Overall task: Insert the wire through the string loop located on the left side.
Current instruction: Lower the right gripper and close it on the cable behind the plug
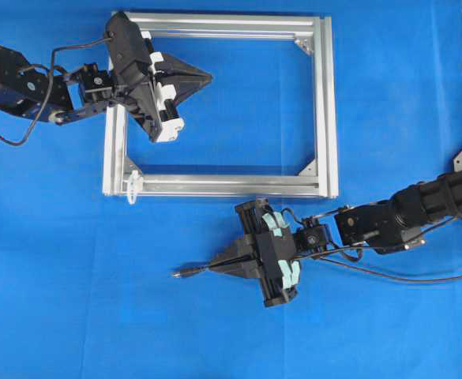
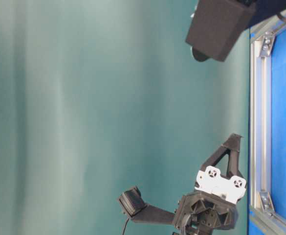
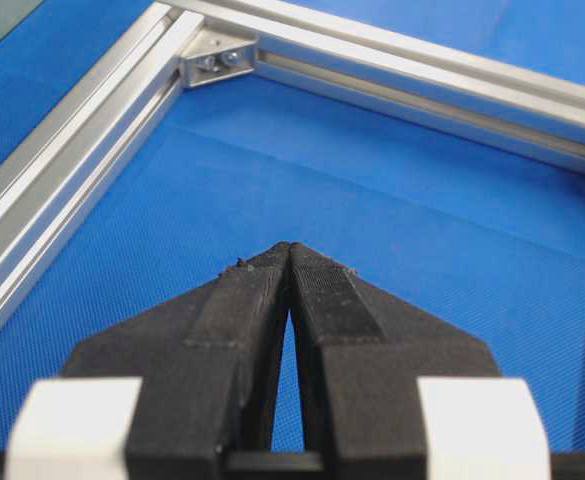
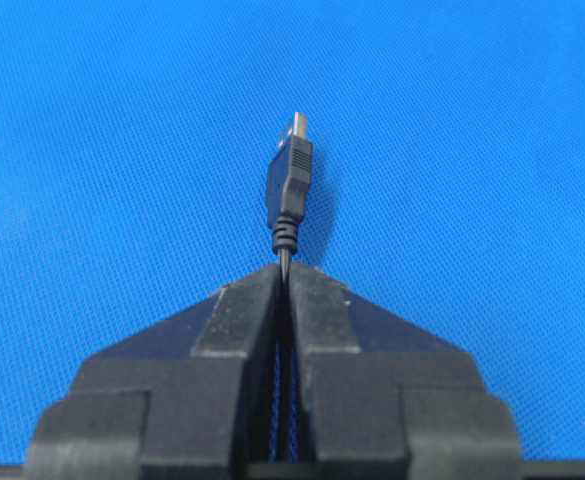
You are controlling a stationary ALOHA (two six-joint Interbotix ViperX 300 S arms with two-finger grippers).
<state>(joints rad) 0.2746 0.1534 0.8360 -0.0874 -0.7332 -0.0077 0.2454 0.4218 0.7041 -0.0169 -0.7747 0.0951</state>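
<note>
Wire (image 4: 290,190): thin black, ribbed plug; right jaws pinching it; left jaws pressed together.

Black wire (image 4: 290,185) – silvery tip; silver frame (image 1: 325,110); blue cloth (image 1: 73,276).

The string loop (image 1: 133,188) is too small to make out clearly.

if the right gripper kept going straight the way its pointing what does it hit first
Probably nothing nearby. The right gripper, shut on the wire, points left across bare blue cloth. The string loop on the aluminium frame sits off that line, farther up in the overhead view. Height is unclear.
</note>
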